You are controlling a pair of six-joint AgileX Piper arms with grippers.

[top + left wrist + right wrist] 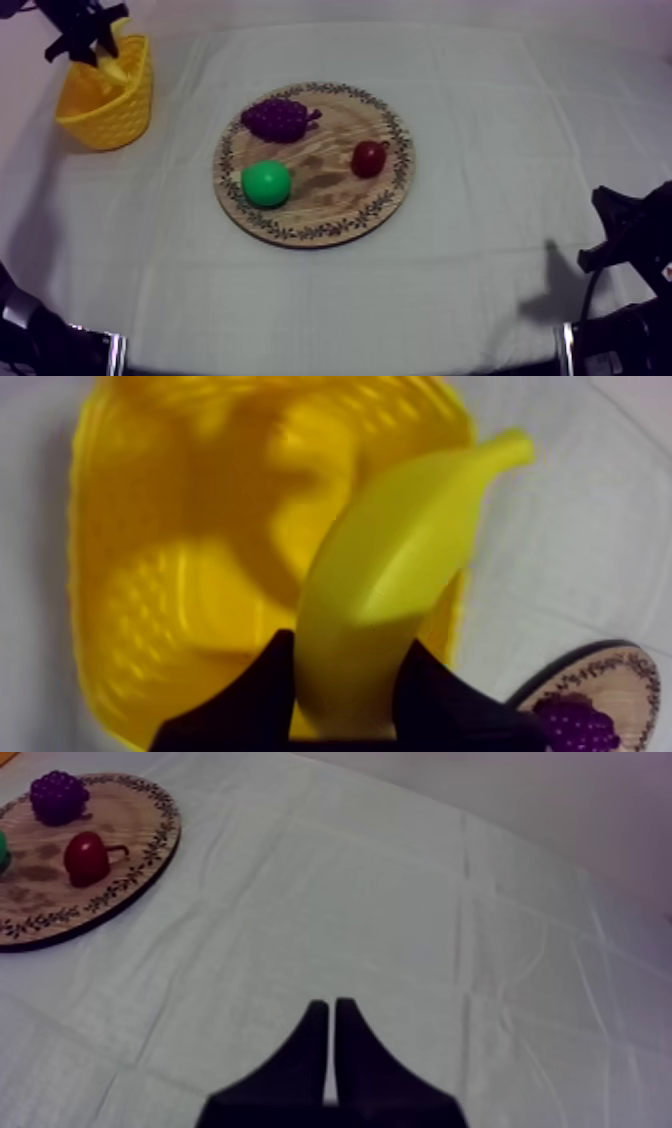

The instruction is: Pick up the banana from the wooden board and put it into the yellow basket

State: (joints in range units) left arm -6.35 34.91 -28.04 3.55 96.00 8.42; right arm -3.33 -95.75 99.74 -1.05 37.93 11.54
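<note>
My left gripper [93, 45] hangs over the yellow basket [105, 100] at the table's far left, shut on the banana [112, 67]. In the left wrist view the banana [395, 576] stands between the black fingers [255, 696], its tip pointing away, right above the basket's [170, 586] open mouth. The round wooden board [313, 205] in the table's middle carries the grapes [278, 118], a round green fruit [266, 183] and a small red fruit [368, 158]. My right gripper [331, 1010] is shut on nothing, low over bare cloth at the right side [615, 235].
The board's rim [600, 676] with the grapes [565, 726] lies to the right of the basket. From the right wrist, the board [110, 892], grapes [57, 797] and red fruit [86, 857] sit far off across open cloth.
</note>
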